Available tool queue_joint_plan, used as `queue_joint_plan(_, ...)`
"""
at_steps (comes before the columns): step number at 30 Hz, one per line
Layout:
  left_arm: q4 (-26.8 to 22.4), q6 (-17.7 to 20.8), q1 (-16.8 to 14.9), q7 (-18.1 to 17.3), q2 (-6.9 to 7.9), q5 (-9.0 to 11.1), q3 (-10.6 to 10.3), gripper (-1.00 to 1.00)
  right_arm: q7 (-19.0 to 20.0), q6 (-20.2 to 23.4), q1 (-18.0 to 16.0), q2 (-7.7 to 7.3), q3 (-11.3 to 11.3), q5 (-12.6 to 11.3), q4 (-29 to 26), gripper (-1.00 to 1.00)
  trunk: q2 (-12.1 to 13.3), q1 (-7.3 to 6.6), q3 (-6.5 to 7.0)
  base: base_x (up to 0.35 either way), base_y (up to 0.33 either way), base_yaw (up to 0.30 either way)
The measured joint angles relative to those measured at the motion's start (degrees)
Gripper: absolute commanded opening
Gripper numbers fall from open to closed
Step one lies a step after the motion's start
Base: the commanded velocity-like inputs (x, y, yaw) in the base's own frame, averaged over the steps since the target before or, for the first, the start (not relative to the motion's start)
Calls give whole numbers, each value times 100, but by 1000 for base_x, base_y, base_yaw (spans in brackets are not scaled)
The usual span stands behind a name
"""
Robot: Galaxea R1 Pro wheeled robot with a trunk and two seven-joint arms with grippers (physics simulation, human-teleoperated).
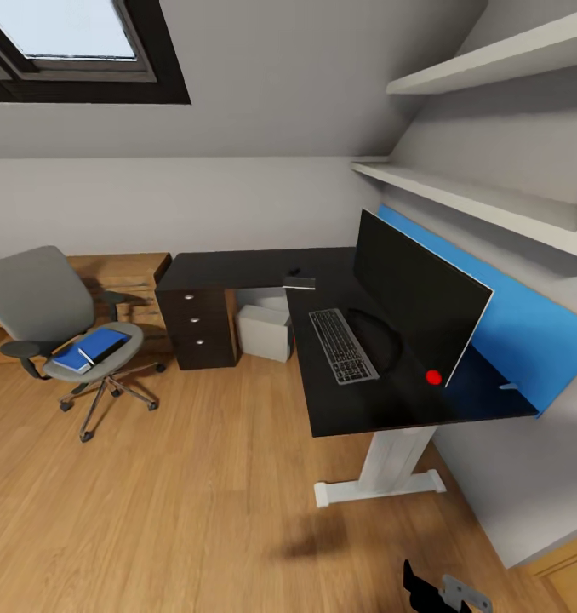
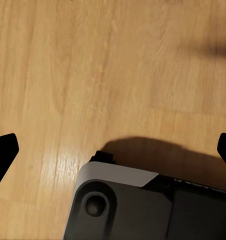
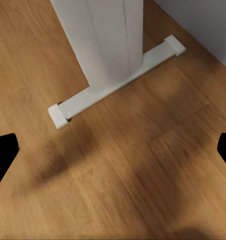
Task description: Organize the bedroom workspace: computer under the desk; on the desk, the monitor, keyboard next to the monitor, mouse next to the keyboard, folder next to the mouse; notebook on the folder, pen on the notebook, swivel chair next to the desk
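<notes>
Folder (image 1: 91,349) lies on the chair (image 1: 63,328) seat, well left of the bench (image 1: 237,268), far from both arms. Both grippers wide, empty; left gripper (image 2: 113,150) nearer.

Black end effector fingertips (image 2: 4,152); grey-and-black base housing (image 2: 143,205) with round recess.

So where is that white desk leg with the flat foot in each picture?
Head view: the desk leg stands lower right of centre, under the black desk's near end.
Right wrist view: the leg rises at upper middle, foot bar crossing the wooden floor.
Left wrist view: floor and a grey robot part.
Shared landmark: the wooden floor.
</notes>
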Motion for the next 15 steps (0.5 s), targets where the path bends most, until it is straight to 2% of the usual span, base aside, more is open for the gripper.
queue_joint_plan(1, -2, -8, 0, -19, -6, -8, -23, 100, -8, -1, 0, 117, 21, 18, 3, 100, -2, -1, 0, 0, 175, 269)
queue_joint_plan(4, 2, -7, 0, -25, 4, -1, -14, 100, -9, -1, 1, 178, 17, 20, 7, 100, 0, -1, 0, 64, 275, 276)
queue_joint_plan(6, 18, -7, 0, -25, 6, 1, -12, 100, -9, -2, 1, 183, 57, 82, 9, 100, 0, -2, -1, 179, 279, 279)
queue_joint_plan(10, 74, -10, 2, -25, 12, 7, -12, 100, -8, -14, 1, 191, 201, 394, 27, 100, -1, -2, -1, 242, 248, 279)
queue_joint_plan(15, 84, -7, 0, -25, 17, 9, -5, 100, -8, -16, 1, 196, 227, 486, 33, 100, -1, -3, -10, 266, 231, 279)
